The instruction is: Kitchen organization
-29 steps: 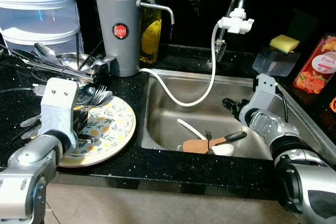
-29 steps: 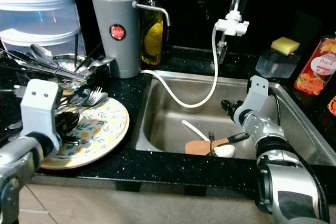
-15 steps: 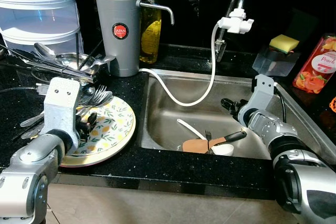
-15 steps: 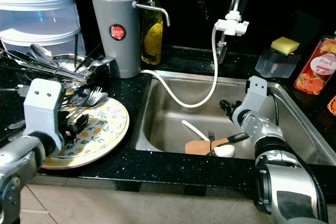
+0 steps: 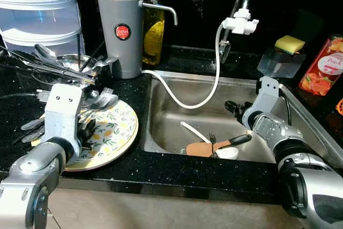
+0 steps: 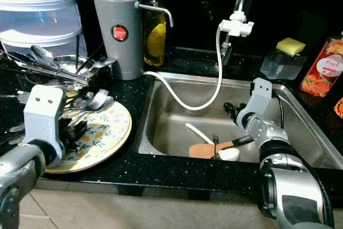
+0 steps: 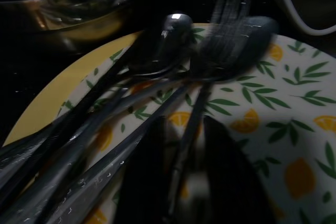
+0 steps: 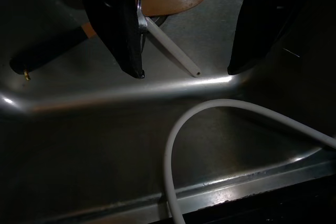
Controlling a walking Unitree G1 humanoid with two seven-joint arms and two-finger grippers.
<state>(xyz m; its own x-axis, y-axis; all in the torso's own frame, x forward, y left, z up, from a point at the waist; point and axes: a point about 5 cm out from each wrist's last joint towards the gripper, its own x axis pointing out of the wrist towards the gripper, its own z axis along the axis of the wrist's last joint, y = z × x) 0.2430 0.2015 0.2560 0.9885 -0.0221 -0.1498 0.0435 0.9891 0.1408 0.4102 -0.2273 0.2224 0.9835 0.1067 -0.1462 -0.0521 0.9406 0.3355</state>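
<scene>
Several metal spoons and forks (image 7: 173, 72) are piled on the lemon-patterned plate (image 5: 120, 132), which sits on the black speckled counter just left of the sink. The left gripper (image 7: 181, 182) is lowered right over them; its two black fingers are spread a little, with one thin handle running up between them. That handle's long axis lies roughly in line with the fingers, bowls and tines pointing away, so a closing pinch looks like the coming move, and the left arm is plainly the nearer one.

Over in the stainless steel sink (image 6: 177, 97), the right gripper (image 8: 184, 72) is held with fingers wide apart and empty, above the basin floor and the white hose (image 8: 210, 114). A wooden spatula (image 5: 206, 148) with a black handle lies on the near side of its tips, beside a white utensil.
</scene>
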